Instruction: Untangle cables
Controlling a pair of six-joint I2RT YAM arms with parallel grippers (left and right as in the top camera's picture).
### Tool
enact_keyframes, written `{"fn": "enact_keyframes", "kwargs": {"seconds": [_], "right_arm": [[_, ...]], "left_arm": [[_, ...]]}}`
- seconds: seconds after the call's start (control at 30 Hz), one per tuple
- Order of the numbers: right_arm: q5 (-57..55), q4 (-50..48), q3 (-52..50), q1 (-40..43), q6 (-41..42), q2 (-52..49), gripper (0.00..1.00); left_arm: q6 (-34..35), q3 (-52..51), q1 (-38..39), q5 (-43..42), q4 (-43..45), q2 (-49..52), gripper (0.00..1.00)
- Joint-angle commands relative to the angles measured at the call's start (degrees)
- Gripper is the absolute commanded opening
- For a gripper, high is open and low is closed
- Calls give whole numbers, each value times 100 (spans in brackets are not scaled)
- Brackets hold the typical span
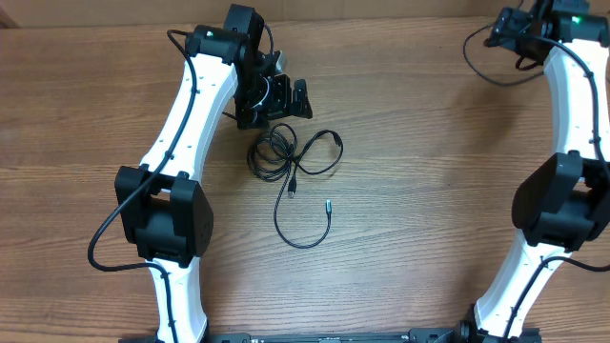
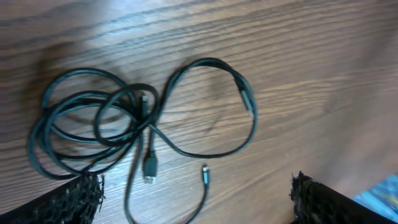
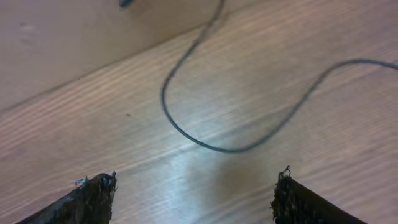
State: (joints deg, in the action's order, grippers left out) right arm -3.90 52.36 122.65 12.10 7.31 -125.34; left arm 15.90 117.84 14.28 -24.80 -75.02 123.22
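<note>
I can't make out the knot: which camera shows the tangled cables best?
Left wrist: the tangle fills the picture, loops and plugs distinct. Overhead shows it small, near the left gripper. Right wrist shows only a separate loose cord, not the tangle.

My left arm (image 1: 179, 124) and right arm (image 1: 572, 95) wear white shells between bulky black joints (image 1: 167, 214); thin black wires (image 1: 91, 252) loop alongside, and small green lights (image 1: 576, 16) glow near each wrist.
</note>
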Motion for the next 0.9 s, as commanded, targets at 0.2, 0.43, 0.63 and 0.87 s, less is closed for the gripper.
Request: {"fn": "enact_keyframes", "kwargs": {"seconds": [0.2, 0.43, 0.63, 0.87], "right_arm": [[-101, 308, 57, 647, 535, 92, 82], [190, 282, 50, 702, 525, 92, 85], [627, 107, 39, 693, 450, 90, 90], [964, -74, 31, 671, -149, 59, 97]], "left_arm": [[-131, 76, 33, 608, 9, -74, 100], [-131, 76, 33, 612, 9, -74, 100], [-131, 76, 33, 612, 11, -74, 100], [-131, 76, 33, 612, 11, -74, 100]]}}
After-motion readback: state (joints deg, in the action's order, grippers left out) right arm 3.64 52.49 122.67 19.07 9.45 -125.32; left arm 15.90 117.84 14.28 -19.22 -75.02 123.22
